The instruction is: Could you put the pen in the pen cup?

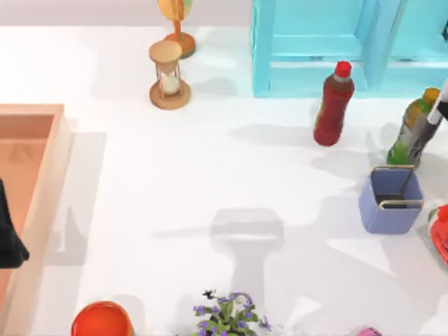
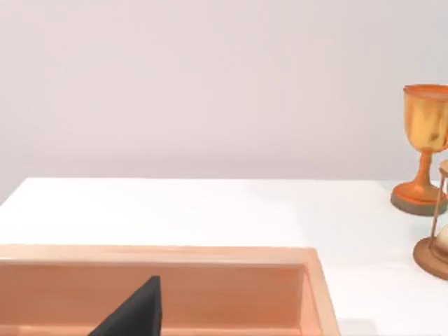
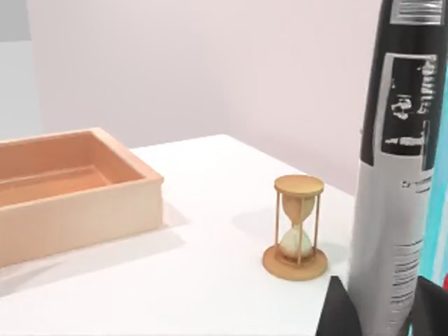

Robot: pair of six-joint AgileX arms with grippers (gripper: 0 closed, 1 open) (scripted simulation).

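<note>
At the table's near edge sit an orange-red container (image 1: pixel 101 319) toward the left corner and a small flowering plant (image 1: pixel 227 316) near the middle. Along the left edge lies a wooden tray (image 1: pixel 61 150), with the parked left gripper (image 1: pixel 8 241) over it; whether its fingers are apart I cannot tell. Toward the right edge stands the pen cup (image 1: pixel 390 199), still without the pen (image 1: pixel 428 128), which hangs tilted just beyond it, before a green bottle (image 1: pixel 411 126); the right wrist view shows the right gripper (image 3: pixel 378 311) clamped on its barrel. So the pickup looks done; lowering and release remain. Farther back stand a red bottle (image 1: pixel 333 103), an hourglass (image 1: pixel 169 75), a golden goblet (image 1: pixel 176 21) and a turquoise shelf (image 1: pixel 336 45) against a pale wall.
</note>
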